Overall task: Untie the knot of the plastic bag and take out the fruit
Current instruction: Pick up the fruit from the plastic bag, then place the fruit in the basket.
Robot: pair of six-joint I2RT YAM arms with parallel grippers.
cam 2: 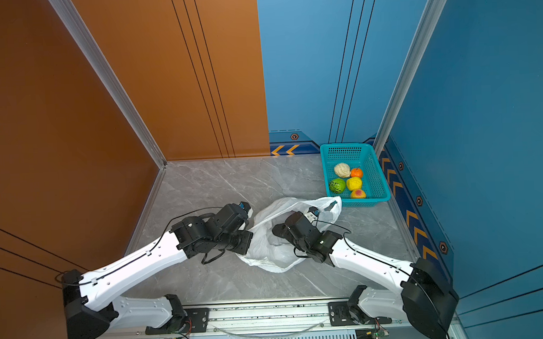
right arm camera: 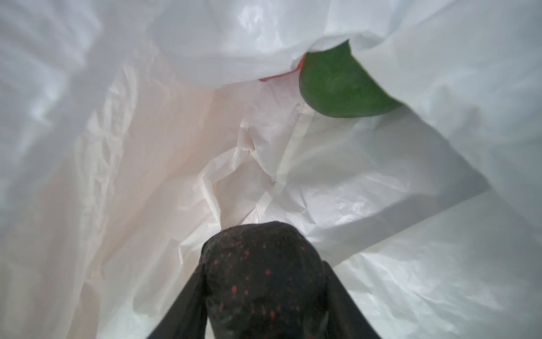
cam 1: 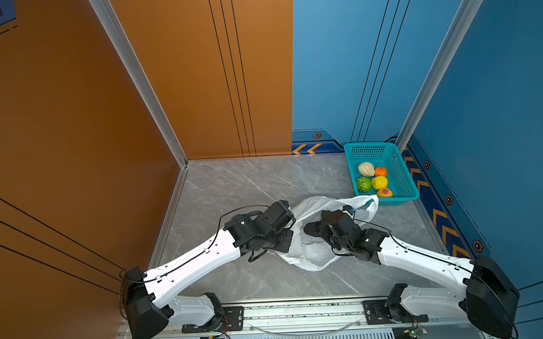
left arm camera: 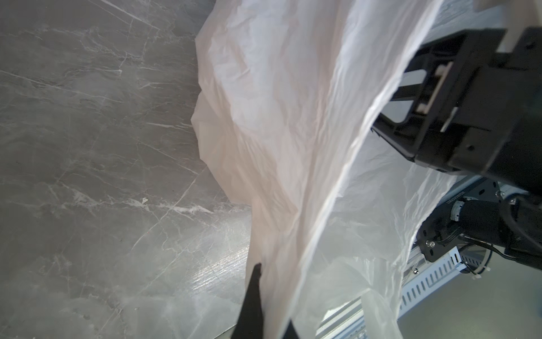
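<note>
Five of the fruit already sit in the teal basket at the far right of the table: a cream-white knobbly one, an orange, a green netted ball, a lumpy yellow one and a yellow-red peach. The plastic bag lies crumpled near the middle, between the two arms, with its mouth gaping toward the basket. No knot shows in any view, so the untying looks done.

The left gripper has its fingers together on a fold of the bag's edge, holding the plastic up. The right gripper is inside the bag, its fingers pressed against both sides of a dark round thing with red speckles. That is probably another of the fruit, though shadow hides its real colour. Beyond it among the folds, a green fruit with a sliver of red lies half covered by plastic, and a patch of green shows in the bag's mouth in a top view.

The task seems well past halfway. What looks left is to lift the held piece out to the basket, then go back for the green-and-red one. Whether anything more hides under the folds cannot be told.
</note>
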